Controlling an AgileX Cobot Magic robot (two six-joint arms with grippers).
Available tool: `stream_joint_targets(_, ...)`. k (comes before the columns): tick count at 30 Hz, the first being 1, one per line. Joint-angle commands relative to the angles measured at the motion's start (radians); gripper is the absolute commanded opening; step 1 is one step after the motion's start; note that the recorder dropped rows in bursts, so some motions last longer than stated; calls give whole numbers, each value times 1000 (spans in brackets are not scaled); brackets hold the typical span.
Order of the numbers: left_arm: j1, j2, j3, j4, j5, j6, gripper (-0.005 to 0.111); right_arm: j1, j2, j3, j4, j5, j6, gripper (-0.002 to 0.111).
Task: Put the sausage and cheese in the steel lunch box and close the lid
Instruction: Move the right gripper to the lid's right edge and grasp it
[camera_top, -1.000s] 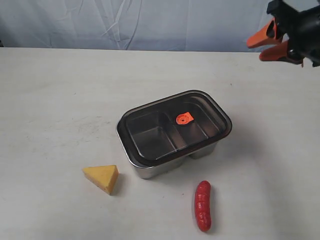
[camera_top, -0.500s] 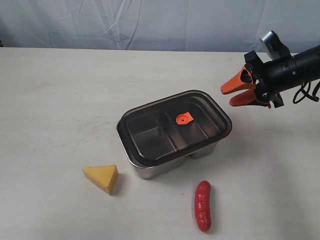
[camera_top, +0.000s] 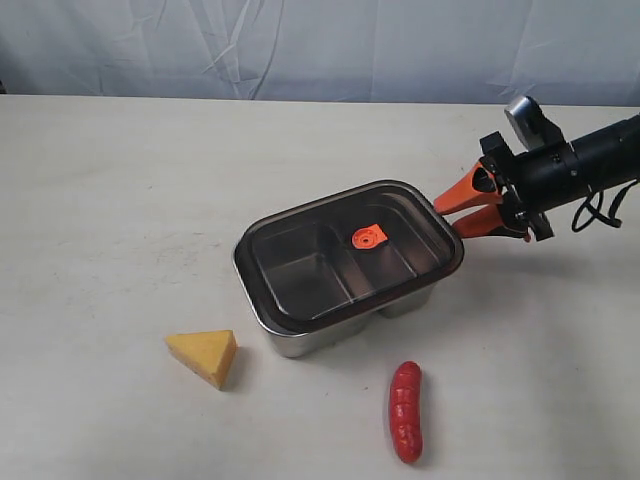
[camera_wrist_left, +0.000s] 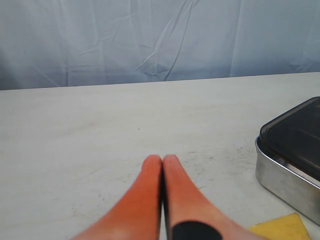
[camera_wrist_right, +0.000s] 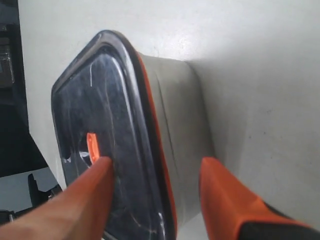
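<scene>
The steel lunch box (camera_top: 300, 338) stands mid-table with the dark see-through lid (camera_top: 300, 240) resting on top, its orange valve (camera_top: 368, 237) at the centre. The yellow cheese (camera_top: 205, 355) lies to the box's left front, and its corner shows in the left wrist view (camera_wrist_left: 280, 227). The red sausage (camera_top: 405, 410) lies in front of the box on the right. My right gripper (camera_top: 445, 213) is open at the box's right end, one finger over the lid (camera_wrist_right: 100, 135) and the other beside the steel wall (camera_wrist_right: 180, 135). My left gripper (camera_wrist_left: 162, 161) is shut and empty, out of the exterior view.
A pale blue cloth backdrop (camera_top: 300, 45) runs along the table's far edge. The white tabletop (camera_top: 120, 200) spreads around the box. The right arm's black body and cable (camera_top: 590, 160) hang over the table's right side.
My right gripper has come down from the upper right and moved left to the box's right end, its open fingers now straddling the lid's edge. Box, cheese and sausage have not moved.
</scene>
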Motion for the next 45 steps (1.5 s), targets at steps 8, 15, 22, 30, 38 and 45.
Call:
stream_joint_targets(8,-4,-5,4,8,2,-1,0,11,-1,-6,3,18,-38,51)
stream_joint_targets(15,-4,-5,4,8,2,-1,0,50,-1,-6,-13,18,-57,51)
stream_joint_targets(22,-4,-5,4,8,2,-1,0,50,-1,-6,-43,18,-58,15)
stream_joint_targets(30,-4,-5,4,8,2,-1,0,47,-1,-6,-45,18,-58,-1)
stream_joint_targets(38,-4,-5,4,8,2,-1,0,47,-1,-6,-34,18,-59,-1)
stream_joint_targets(45,-4,-5,4,8,2,-1,0,46,-12,-6,-36,18,-63,-1)
